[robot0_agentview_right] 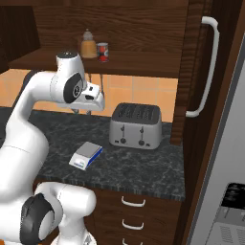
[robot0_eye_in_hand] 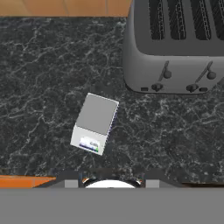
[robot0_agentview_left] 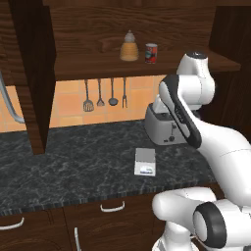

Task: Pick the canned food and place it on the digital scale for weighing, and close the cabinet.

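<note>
You have the canned food standing upright on the cabinet shelf, near the top centre of the left base view, just beside the tan bottle to its left. In the right base view the same tin sits at upper left, just to the right of the arm's white elbow, and one cabinet door stands open at the right with its long silver handle.

The digital scale lies flat on the dark marble desk, in front of the silver toaster and apart from it. Looking down the hand view, you see the scale left of centre, its display strip toward the bottom of the frame, and the toaster at upper right.

The gripper hangs high above the desk; only the finger stubs show at the bottom edge, but you can tell that they are spread. Nothing is between them.
</note>
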Available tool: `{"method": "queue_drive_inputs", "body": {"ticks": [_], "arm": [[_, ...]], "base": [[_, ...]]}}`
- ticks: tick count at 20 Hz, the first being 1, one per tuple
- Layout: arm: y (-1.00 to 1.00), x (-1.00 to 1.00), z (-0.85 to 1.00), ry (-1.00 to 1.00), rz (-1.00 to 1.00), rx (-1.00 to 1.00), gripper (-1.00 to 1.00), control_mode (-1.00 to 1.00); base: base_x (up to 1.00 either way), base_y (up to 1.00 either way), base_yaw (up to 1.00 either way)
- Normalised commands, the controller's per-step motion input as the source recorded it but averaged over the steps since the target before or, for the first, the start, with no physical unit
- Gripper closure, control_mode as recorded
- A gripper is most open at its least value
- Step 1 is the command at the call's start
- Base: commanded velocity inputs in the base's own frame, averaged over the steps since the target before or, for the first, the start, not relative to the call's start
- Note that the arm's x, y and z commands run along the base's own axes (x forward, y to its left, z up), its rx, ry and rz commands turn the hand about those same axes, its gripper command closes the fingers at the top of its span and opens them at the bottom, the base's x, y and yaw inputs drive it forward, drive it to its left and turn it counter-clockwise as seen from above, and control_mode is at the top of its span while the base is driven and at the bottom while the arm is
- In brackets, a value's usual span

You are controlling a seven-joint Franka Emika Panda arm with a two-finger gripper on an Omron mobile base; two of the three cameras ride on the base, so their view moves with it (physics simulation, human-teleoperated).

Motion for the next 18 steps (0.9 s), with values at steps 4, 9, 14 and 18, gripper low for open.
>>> {"method": "queue_drive_inputs", "body": {"ticks": [4, 9, 14, 18], "arm": [[0.04, -0.49, 0.08, -0.24, 0.00, -0.04, -1.00, -1.00], [0.05, -0.80, 0.34, -0.51, 0.00, -0.13, -1.00, -1.00], [0.06, -0.41, 0.74, -0.48, 0.00, -0.13, -1.00, -1.00], [0.02, -0.21, 0.78, -0.15, 0.00, 0.00, -1.00, -1.00]], "base": [[0.00, 0.00, 0.00], [0.00, 0.00, 0.00], [0.00, 0.00, 0.00], [0.00, 0.00, 0.00]]}}
